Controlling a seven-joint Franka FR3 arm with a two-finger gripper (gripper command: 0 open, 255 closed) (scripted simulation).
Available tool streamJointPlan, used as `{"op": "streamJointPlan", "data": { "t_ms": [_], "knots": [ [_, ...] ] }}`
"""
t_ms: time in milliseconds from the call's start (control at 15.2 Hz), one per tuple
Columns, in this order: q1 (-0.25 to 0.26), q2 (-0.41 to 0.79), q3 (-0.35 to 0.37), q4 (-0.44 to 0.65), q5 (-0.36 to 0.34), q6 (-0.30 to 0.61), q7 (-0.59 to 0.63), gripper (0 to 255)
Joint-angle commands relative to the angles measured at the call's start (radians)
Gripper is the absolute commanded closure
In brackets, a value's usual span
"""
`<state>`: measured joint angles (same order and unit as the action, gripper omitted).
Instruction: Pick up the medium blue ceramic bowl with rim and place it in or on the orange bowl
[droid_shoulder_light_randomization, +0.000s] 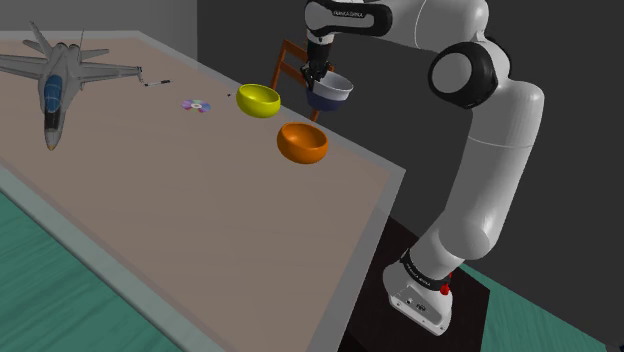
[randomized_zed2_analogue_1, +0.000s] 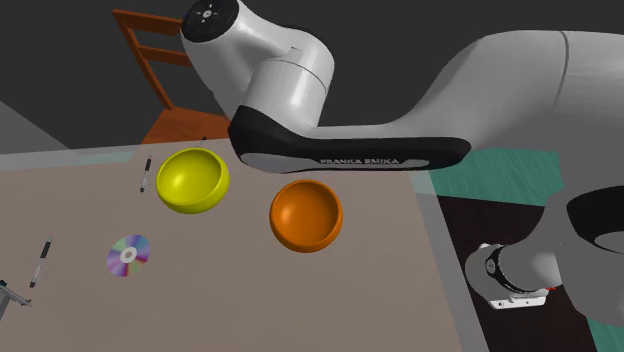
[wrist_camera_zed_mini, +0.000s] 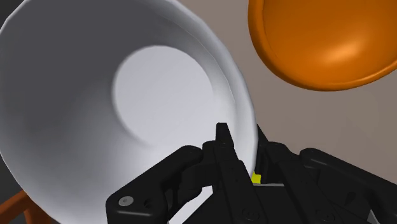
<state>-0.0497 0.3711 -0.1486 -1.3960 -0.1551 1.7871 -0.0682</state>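
2 fingers of gripper (wrist_camera_zed_mini: 242, 137) clamped across rim of blue bowl (droid_shoulder_light_randomization: 333, 92), white inside, aloft near orange bowl (droid_shoulder_light_randomization: 303, 143). Likely stiff, slick, chip-prone; rim grip off-centre, liable to swing, so lower gently.

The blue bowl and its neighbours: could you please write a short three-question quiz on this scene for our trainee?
1. True or false: the blue bowl already lies in the orange bowl.
2. Which bowl stands nearest the disc? A: the yellow bowl. B: the orange bowl. C: the blue bowl.
3. Fill in: the gripper clasps the blue bowl by its ____.

Key: 1 false, the orange bowl is empty and the blue bowl hangs in the gripper; 2 A; 3 rim.
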Motion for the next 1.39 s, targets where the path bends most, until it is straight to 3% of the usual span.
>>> {"op": "streamJointPlan", "data": {
  "t_ms": [0,264,792,1320],
  "knots": [
    [0.0,0.001,0.0,0.028,0.001,-0.026,-0.005,255],
    [-0.001,0.005,-0.001,0.08,0.003,-0.073,-0.013,255],
    [0.113,-0.181,0.05,-0.13,-0.035,-0.08,0.148,255],
    [0.208,-0.297,0.12,-0.231,-0.047,-0.127,0.308,255]
  ]
}}
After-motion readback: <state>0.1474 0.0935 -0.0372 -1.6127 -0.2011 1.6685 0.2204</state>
